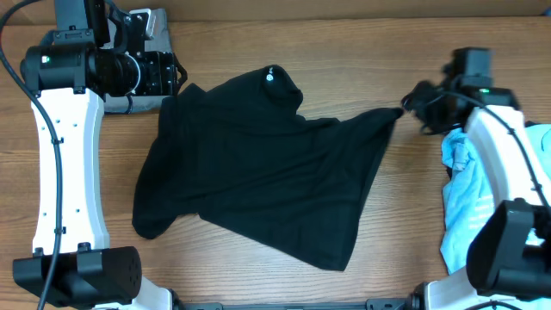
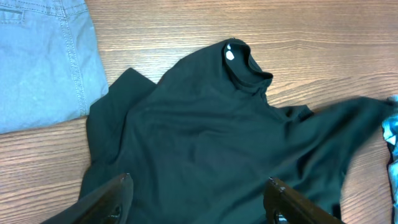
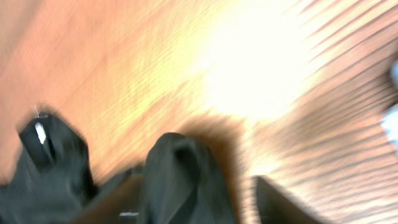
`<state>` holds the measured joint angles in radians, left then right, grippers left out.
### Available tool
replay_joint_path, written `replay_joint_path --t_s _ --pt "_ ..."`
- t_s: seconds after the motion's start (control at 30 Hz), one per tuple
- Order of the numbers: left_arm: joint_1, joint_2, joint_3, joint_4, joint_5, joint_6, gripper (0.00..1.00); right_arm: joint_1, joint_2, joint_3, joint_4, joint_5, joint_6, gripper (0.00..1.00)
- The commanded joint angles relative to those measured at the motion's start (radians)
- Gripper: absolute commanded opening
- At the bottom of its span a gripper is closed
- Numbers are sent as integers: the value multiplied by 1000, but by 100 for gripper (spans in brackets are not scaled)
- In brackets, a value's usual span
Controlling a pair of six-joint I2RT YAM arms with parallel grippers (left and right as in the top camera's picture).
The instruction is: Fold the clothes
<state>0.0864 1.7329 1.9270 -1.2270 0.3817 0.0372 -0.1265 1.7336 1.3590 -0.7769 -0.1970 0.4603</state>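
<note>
Two sets of fingers attended the black shirt (image 1: 258,164), rumpled across the middle of the counter (image 1: 413,224) and not yet flattened: the left fingers (image 2: 115,199) hovered spread and empty above its body, while the right fingers (image 3: 277,202) stood apart around its sleeve (image 1: 379,120) end, seemingly placed to draw it outward.

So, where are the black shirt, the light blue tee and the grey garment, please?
black shirt (image 1: 258,164): overhead view, middle of the body.
light blue tee (image 1: 458,220): overhead view, crumpled lower part.
grey garment (image 2: 37,62): left wrist view, flat middle area.

Wooden table (image 1: 405,241): light brown grain, bright glare patch.
</note>
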Motion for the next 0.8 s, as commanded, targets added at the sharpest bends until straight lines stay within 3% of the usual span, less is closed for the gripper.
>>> replay_joint_path --t_s 0.0,0.1,0.33,0.47,0.53,0.6,0.77 --pt "5 -5 15 -4 0 23 72 -66 -30 13 -9 3 71 70" --pt "5 -5 15 -11 0 24 72 -86 -30 13 -68 1 55 70" --pt "5 -5 15 5 0 28 73 -21 -29 -6 -202 -149 -180 66" --pt "5 -5 15 11 0 28 73 82 -18 -61 -198 -122 -172 62" --pt "5 -5 15 11 0 28 73 125 -10 -106 -159 -22 -100 61" --pt "5 -5 15 11 0 28 73 143 -2 -145 -109 63 -15 57" --pt "5 -5 15 11 0 28 74 146 27 -214 70 69 6 49"
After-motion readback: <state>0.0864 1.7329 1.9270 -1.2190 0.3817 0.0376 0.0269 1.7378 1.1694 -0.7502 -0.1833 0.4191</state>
